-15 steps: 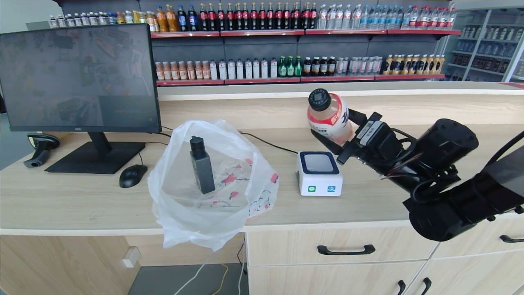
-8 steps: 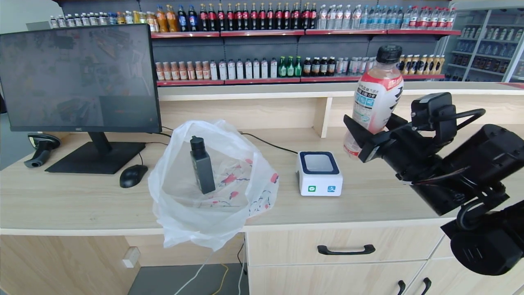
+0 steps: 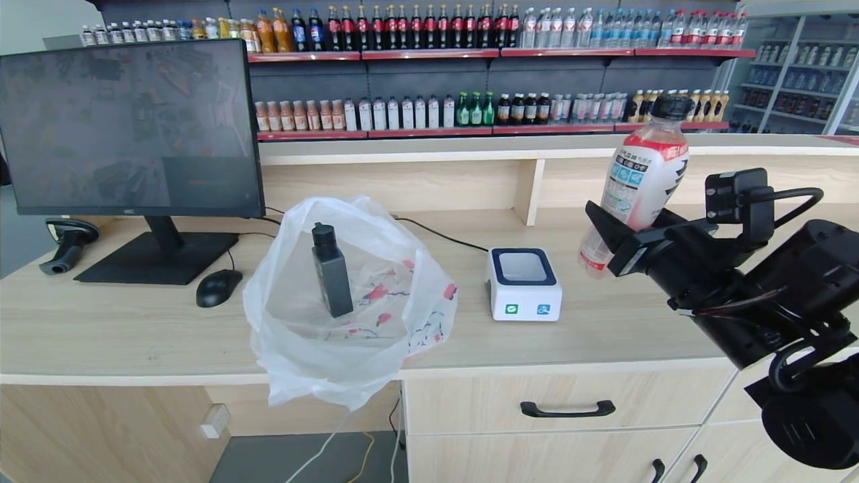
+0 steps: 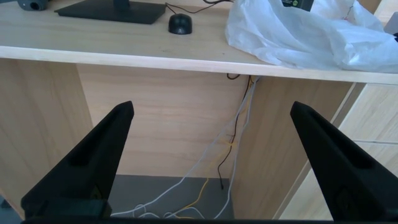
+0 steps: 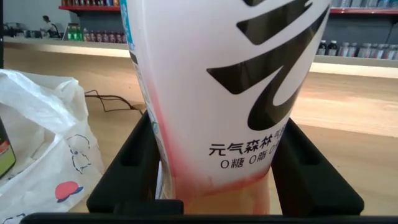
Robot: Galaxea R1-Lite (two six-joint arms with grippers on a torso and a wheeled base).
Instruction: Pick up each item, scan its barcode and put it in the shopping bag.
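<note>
1. Shopping bag (image 3: 349, 349): at scanner's 9 o'clock, mouth open, dark bottle (image 3: 331, 272) upright inside.
2. Pink drink bottle (image 3: 637, 178): upright, aloft at scanner's 2 o'clock, clenched low on its body by right gripper (image 3: 621, 231).
3. Left gripper (image 4: 211, 107): jaws spread, empty, below the counter (image 4: 124, 43).
4. Scanner (image 3: 523, 285): window up.

Step, judged: scanning. Next: carry bottle further right, away from the scanner.

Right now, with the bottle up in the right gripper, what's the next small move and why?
Probably keep shifting the right gripper right, away from the scanner, with the bottle held upright. The bottle is held nearly upright, off to the scanner's right, not over its window; the shopping bag sits further left, past the scanner.
</note>
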